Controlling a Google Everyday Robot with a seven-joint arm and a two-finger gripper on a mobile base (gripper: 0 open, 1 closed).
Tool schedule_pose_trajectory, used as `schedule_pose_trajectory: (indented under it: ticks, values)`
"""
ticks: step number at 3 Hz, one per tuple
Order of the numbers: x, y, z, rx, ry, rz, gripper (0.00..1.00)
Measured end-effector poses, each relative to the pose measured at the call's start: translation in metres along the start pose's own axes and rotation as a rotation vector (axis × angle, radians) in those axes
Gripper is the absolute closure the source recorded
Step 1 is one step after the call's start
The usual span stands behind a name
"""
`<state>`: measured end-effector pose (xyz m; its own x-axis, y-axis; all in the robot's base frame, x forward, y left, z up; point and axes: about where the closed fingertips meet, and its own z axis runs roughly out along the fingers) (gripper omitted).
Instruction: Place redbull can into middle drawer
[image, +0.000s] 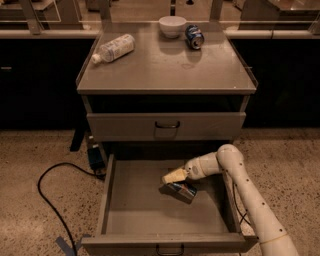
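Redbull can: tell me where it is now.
In the camera view, the redbull can sits inside the open middle drawer, right of centre, just under the gripper.
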<state>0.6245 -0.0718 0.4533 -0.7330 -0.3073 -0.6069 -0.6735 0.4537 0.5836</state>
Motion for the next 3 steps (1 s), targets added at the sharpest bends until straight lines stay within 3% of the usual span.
schedule_pose_trajectory:
  ticks: [2,3]
  values:
    - [0.035,-0.036,0.04,-0.008,0.101,0.067,1.0]
    - [0.044,-0.042,0.045,-0.047,0.048,0.118,1.0]
